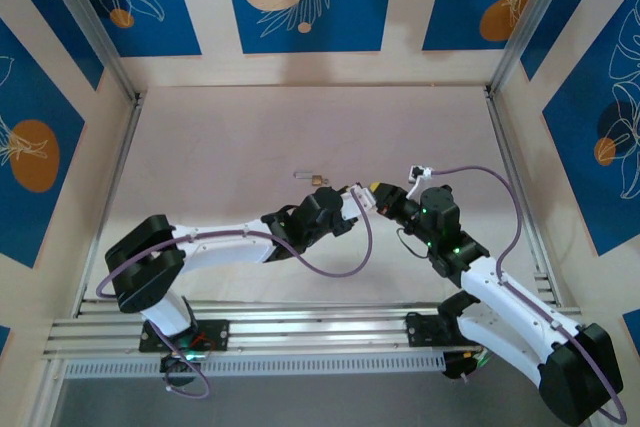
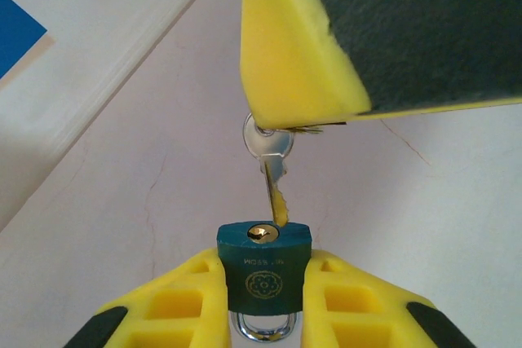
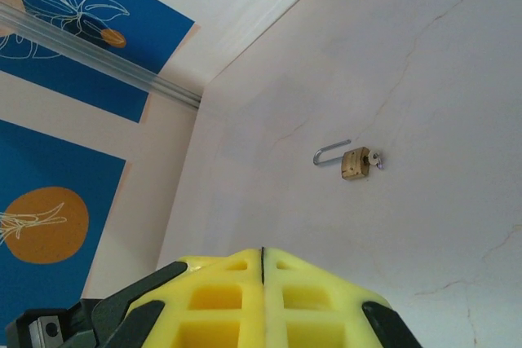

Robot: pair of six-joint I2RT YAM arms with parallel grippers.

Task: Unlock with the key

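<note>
My left gripper [image 2: 263, 273] is shut on a green padlock [image 2: 263, 270], its brass keyhole [image 2: 263, 234] facing the key and its steel shackle pointing back toward the wrist. My right gripper [image 1: 375, 190] is shut on a silver key [image 2: 267, 146], pinching its round head at the tips of the yellow fingers [image 2: 302, 46]. The key's blade points down at the lock, its tip just right of the keyhole; I cannot tell whether it touches. In the right wrist view the right gripper [image 3: 263, 262] has its jaws pressed together and the key is hidden. The left gripper [image 1: 350, 197] meets the right at mid-table.
A small brass padlock [image 3: 354, 162] [image 1: 315, 179] lies on the table with its shackle swung open and a key in it, just beyond the grippers. Aluminium rails run along both sides and the near edge of the pale table [image 1: 250, 137].
</note>
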